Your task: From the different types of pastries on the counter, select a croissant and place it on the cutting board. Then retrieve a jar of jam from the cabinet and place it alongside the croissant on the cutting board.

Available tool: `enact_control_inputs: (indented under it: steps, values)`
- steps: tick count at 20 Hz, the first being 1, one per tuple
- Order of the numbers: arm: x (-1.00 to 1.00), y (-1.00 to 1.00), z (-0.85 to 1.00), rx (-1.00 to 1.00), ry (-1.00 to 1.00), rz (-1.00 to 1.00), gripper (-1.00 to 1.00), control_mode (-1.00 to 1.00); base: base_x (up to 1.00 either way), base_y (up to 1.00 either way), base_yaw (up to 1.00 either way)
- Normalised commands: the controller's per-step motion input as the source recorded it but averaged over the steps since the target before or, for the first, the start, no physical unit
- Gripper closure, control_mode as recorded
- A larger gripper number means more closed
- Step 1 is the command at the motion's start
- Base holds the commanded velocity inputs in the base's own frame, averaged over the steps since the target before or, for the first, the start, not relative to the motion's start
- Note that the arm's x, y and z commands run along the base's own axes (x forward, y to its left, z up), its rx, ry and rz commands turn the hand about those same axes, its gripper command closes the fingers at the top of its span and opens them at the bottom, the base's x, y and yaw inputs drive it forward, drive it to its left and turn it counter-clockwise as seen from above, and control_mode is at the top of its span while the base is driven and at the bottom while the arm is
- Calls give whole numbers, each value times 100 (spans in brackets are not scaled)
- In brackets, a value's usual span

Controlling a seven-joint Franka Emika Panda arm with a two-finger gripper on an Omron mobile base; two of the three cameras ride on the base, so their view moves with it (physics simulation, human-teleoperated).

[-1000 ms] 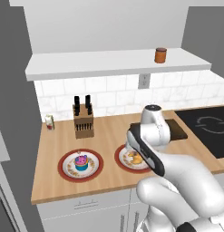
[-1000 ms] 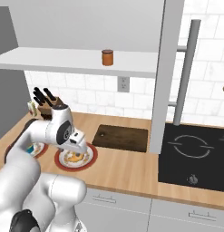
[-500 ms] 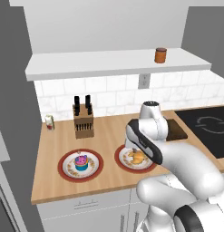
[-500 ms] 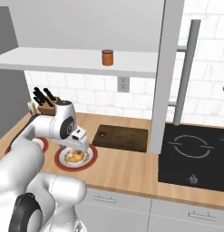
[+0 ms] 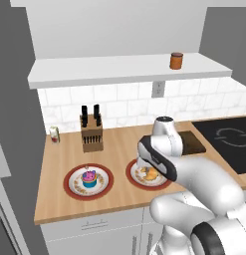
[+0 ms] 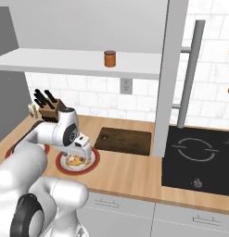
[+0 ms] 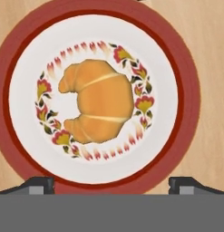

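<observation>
The golden-brown croissant (image 7: 97,102) lies in the middle of a red-rimmed plate (image 7: 190,90) on the light-wood counter (image 5: 69,149). My gripper (image 7: 111,183) hangs straight above it, open, the fingertips wide apart and nothing between them. From the base cameras the croissant (image 5: 150,173) (image 6: 75,161) peeks out under my hand. The dark cutting board (image 6: 124,140) (image 5: 193,142) lies to the right of the plate. The jar of jam (image 5: 176,60) (image 6: 109,59) stands on the cabinet ledge (image 5: 119,74). The blue cupcake (image 5: 88,178) sits on its own plate at the left.
A knife block (image 5: 91,130) (image 6: 48,104) stands at the back wall, with a small white shaker (image 5: 54,134) to its left. The black stovetop (image 5: 229,139) (image 6: 199,155) fills the counter's right end. A grey upright panel (image 6: 169,74) rises right of the board.
My hand has sunk a little closer to the croissant's plate. The jaws have stayed wide open and nothing on the counter has moved.
</observation>
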Motion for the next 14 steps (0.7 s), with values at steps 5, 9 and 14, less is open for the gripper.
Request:
enact_control_inputs:
  steps: [5, 9, 14]
  values:
    - [0, 0, -19, 0, 0, 0, -100, -100, 0, 0, 0]
    - [5, 0, -7, 0, 0, 0, -100, -100, 0, 0, 0]
    - [28, 0, -3, 0, 0, 0, -100, -100, 0, 0, 0]
